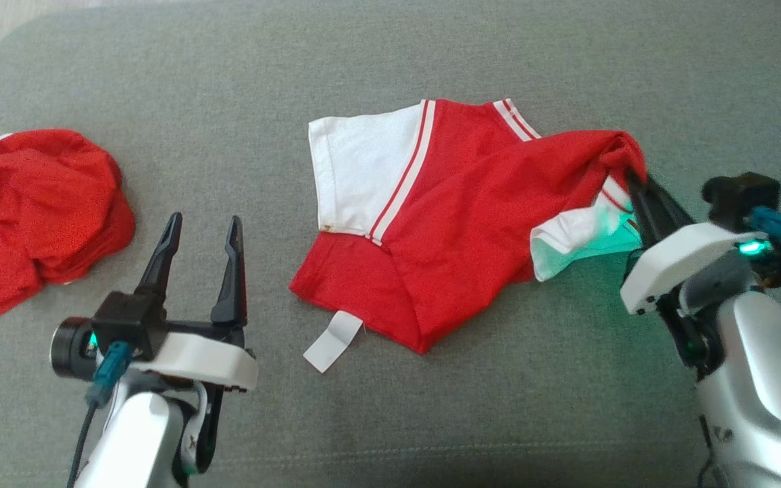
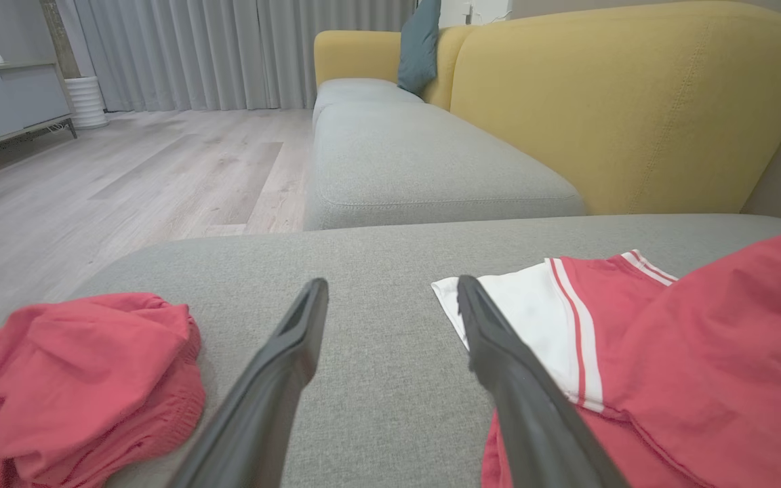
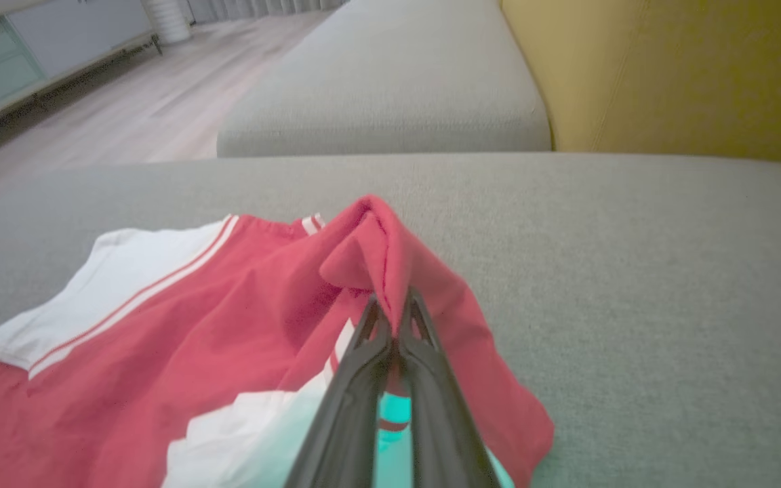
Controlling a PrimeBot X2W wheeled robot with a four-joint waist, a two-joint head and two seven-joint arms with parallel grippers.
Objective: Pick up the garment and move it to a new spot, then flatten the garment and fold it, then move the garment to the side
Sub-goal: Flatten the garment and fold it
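Note:
The garment, a red shirt with white sleeves and red-white stripes, lies rumpled in the middle of the grey cushion. My right gripper is shut on a raised red fold at the garment's right end, and the right wrist view shows that fold pinched between the tips of the right gripper. The garment spreads to the left there. My left gripper stands open over bare cushion, left of the garment and apart from it. In the left wrist view, my left gripper has the garment's white sleeve behind its right finger.
A second crumpled red cloth lies at the cushion's left edge, also seen as the red cloth in the left wrist view. Beyond the cushion are a grey seat, a yellow backrest and wooden floor.

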